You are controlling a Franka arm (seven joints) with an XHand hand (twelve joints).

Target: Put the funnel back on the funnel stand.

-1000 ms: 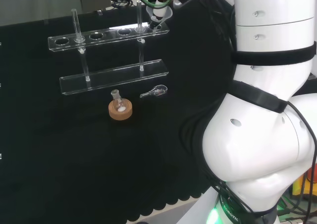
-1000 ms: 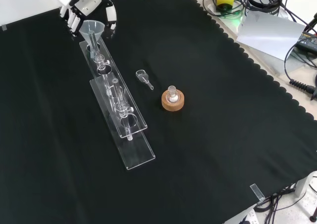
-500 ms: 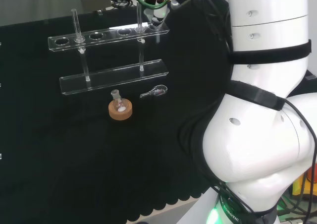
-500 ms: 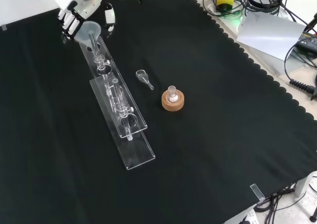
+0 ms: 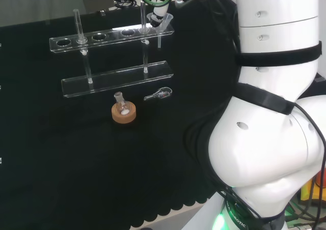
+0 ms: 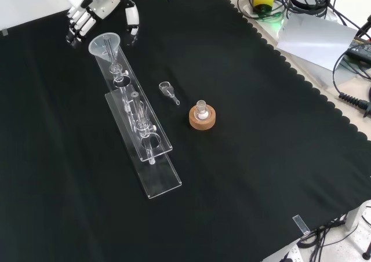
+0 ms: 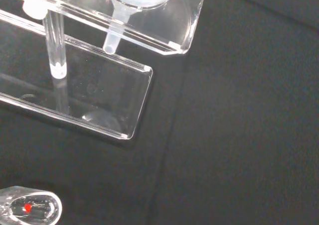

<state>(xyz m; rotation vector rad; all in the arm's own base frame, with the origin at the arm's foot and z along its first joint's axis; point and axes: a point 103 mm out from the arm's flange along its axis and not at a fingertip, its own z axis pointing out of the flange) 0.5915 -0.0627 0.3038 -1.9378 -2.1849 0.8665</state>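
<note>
One funnel [image 6: 106,44] sits in the funnel stand [image 6: 136,114] — hand [image 6: 87,10] beside it, fingers relaxed

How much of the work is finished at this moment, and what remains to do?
Done, it seems: the funnel sits in the end hole of the funnel stand; in the wrist view its stem hangs through the upper plate. In hand: nothing. The hand is open, just beyond the funnel, apparently apart from it. Left: probably only to draw the hand away.
</note>
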